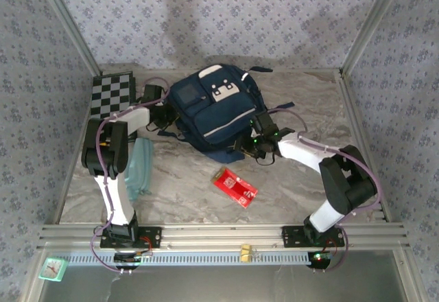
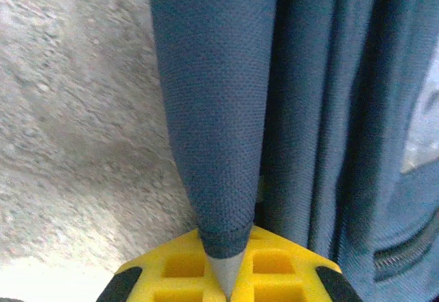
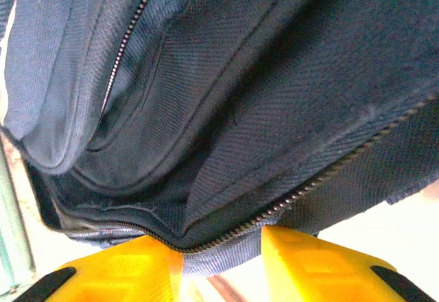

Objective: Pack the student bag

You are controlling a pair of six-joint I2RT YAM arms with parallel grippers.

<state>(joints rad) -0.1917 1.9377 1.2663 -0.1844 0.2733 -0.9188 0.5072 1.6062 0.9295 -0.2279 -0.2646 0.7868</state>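
Observation:
The student bag point(image 1: 216, 113), navy with white trim and a white patch, lies in the middle of the table. My left gripper point(image 1: 168, 118) is at its left side. In the left wrist view the yellow fingers point(image 2: 180, 266) are shut on a narrow fold of the bag's navy fabric point(image 2: 219, 110), and the left gripper point(image 2: 226, 250) pinches it tight. My right gripper point(image 1: 250, 144) is at the bag's near right corner. In the right wrist view the right gripper point(image 3: 223, 257) is open at the zipper edge point(image 3: 274, 209) of the bag, not yet gripping it, with the pocket fabric bulging above.
A checkerboard point(image 1: 113, 93) lies at the back left. A pale teal pouch point(image 1: 140, 168) sits beside the left arm. A red packet point(image 1: 234, 187) lies on the marble tabletop in front of the bag. Patterned walls enclose the table on three sides.

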